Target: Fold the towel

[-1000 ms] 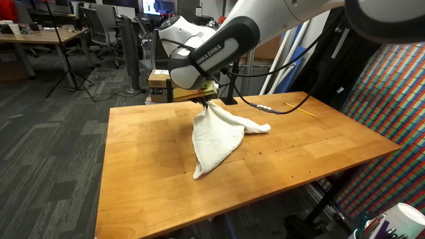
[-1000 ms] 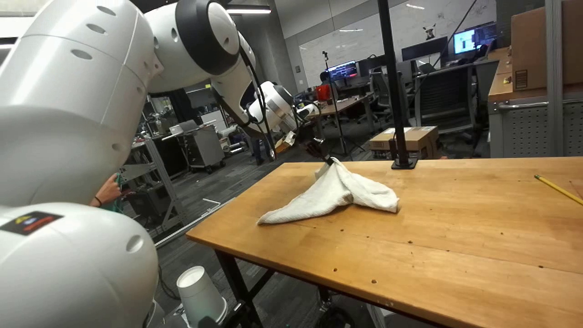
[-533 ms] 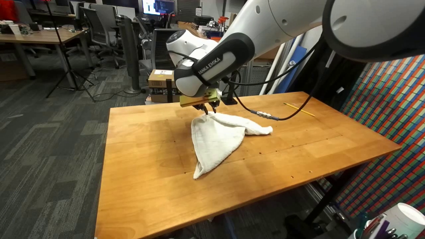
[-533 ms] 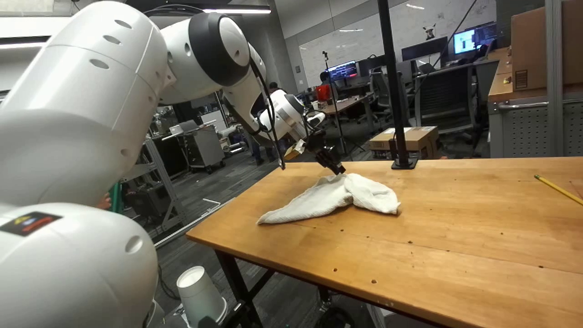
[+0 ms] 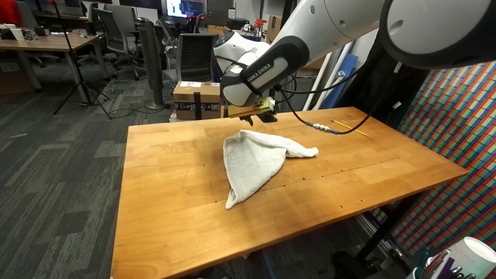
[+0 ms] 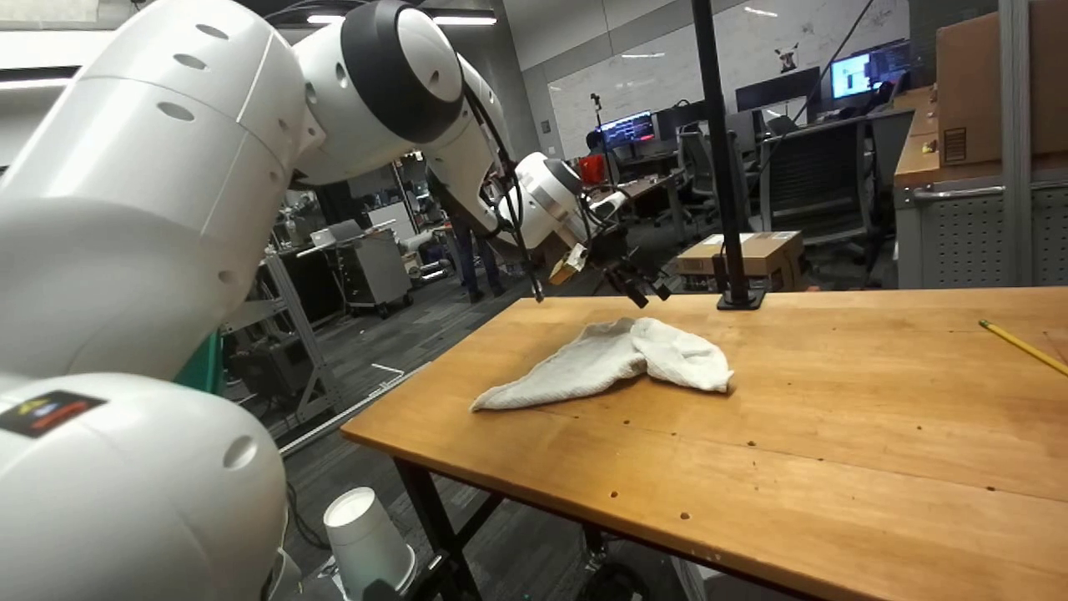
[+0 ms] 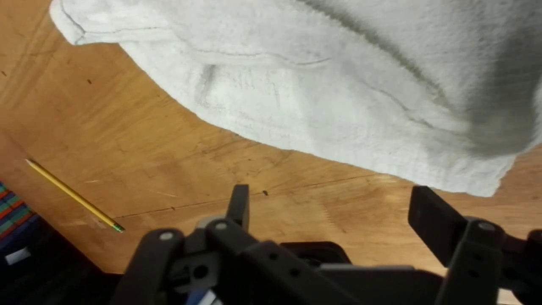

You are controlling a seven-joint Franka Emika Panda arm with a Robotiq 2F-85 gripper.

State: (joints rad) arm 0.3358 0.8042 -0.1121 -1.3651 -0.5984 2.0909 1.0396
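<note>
A cream-white towel [image 5: 254, 164] lies on the wooden table in both exterior views, bunched into a rough triangle with one arm reaching out to the side. Creases and overlapping layers show on the towel [image 7: 322, 101] in the wrist view. My gripper [image 6: 651, 297] hangs in the air just above and beyond the towel's peak, apart from it. Seen from the wrist, the jaws stand wide with bare tabletop between them, and the towel's hem passes beyond the fingertips [image 7: 423, 197].
A yellow pencil [image 5: 348, 127] lies on the table [image 5: 174, 186] toward a far corner. At the back edge a black post [image 6: 724, 167] rises from a clamped base. Cardboard boxes [image 5: 197, 99] stand behind the table.
A second ago the gripper was shut on the towel's raised peak. It lowered the cloth, opened and let go, then rose and drew away. The peak now rests lower on the table.
</note>
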